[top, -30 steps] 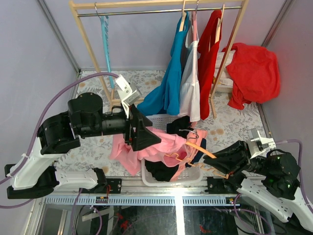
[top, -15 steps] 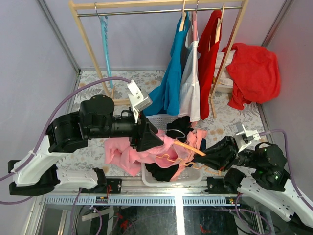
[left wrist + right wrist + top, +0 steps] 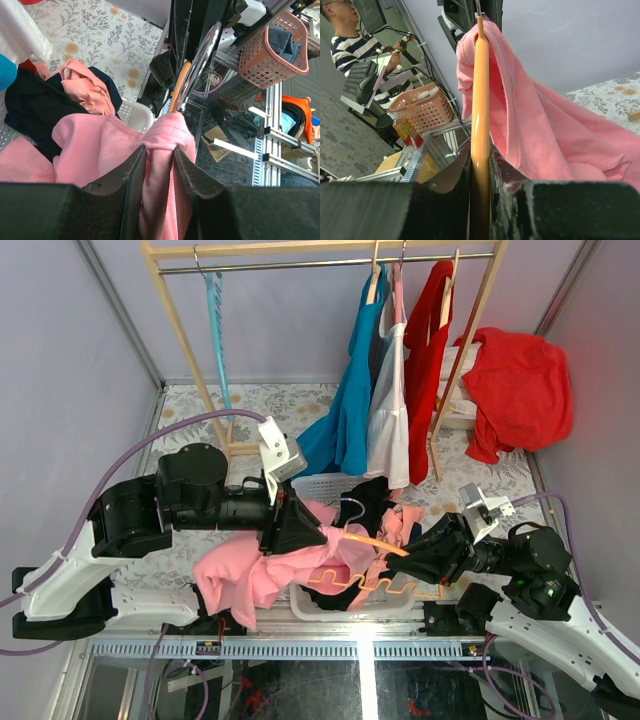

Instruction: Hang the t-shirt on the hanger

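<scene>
Fabric of the t-shirt (image 3: pixel 240 575) was pinched in the left gripper (image 3: pixel 300 530), jaws pressed on a pink fold touching the hanger (image 3: pixel 385 543) beside its metal hook, with the rest drooping left of the white basket (image 3: pixel 322 486). The hanger's long axis ran rightward over the basket into the right gripper (image 3: pixel 428 556), clamped on its end. Dark clothes (image 3: pixel 372 496) and a salmon-pink garment (image 3: pixel 402 522) filled the basket. I judged the left arm nearer for drawing cloth along.

The t-shirt (image 3: pixel 250 575) is soft, matt pink cloth. The hanger (image 3: pixel 480 125) looks like smooth, faintly glossy orange plastic, and its hook (image 3: pixel 200 60) is shiny metal. The basket (image 3: pixel 135 114) is white plastic lattice. The rack (image 3: pixel 185 335) is pale bare wood.
</scene>
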Motion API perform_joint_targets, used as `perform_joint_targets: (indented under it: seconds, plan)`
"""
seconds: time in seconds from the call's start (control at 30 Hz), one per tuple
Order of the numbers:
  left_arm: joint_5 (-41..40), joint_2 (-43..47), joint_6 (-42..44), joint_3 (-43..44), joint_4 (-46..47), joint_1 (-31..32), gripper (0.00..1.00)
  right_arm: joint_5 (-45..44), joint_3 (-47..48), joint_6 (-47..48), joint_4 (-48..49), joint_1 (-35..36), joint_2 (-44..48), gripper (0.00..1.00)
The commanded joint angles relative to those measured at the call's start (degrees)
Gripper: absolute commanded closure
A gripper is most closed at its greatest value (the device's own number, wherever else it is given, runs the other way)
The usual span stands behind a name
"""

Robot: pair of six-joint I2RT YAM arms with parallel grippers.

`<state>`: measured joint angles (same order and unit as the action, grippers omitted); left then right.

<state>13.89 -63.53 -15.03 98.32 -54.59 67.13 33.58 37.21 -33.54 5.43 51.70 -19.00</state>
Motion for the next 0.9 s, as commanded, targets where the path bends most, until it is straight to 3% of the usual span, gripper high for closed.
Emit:
perform_joint_targets:
  seconds: [0.0, 0.1, 0.27, 0.43, 0.53, 0.7, 0.8, 0.87]
  plan:
    - [-0.6, -1.1, -0.2, -1.4, 1.3, 0.2, 0.76, -1.7, 1.6, -1.3, 14.7, -0.1, -1.8, 1.00]
    - [-0.5, -1.3, -0.2, -1.6, 1.8, 0.5, 0.72, -1.7, 1.6, -1.7, 16.1, -0.1, -3.0, 1.00]
    - [-0.5, -1.3, -0.3, -1.7, 2.2, 0.6, 0.81, -2.0, 1.6, -2.1, 17.7, -0.2, -4.2, 1.00]
    - [-0.3, -1.4, -0.2, -1.7, 2.5, 0.7, 0.65, -2.3, 1.8, -2.5, 19.6, -0.2, -5.4, 1.00]
    - [-0.5, -1.3, -0.2, -2.0, 2.5, 0.8, 0.62, -2.4, 2.3, -2.3, 19.7, -0.2, -5.8, 1.00]
    - [-0.8, -0.9, -0.3, -2.8, 2.7, 0.8, 0.82, -2.4, 3.4, -2.1, 19.9, -0.2, -6.2, 1.00]
    - [-1.5, -0.3, -0.4, -3.0, 3.1, 0.8, 0.99, -2.7, 3.5, -2.1, 19.6, -0.2, -6.2, 1.00]
    - [-2.0, -0.1, -0.4, -3.0, 3.2, 0.8, 1.00, -2.8, 3.5, -2.1, 19.5, -0.1, -6.2, 1.00]
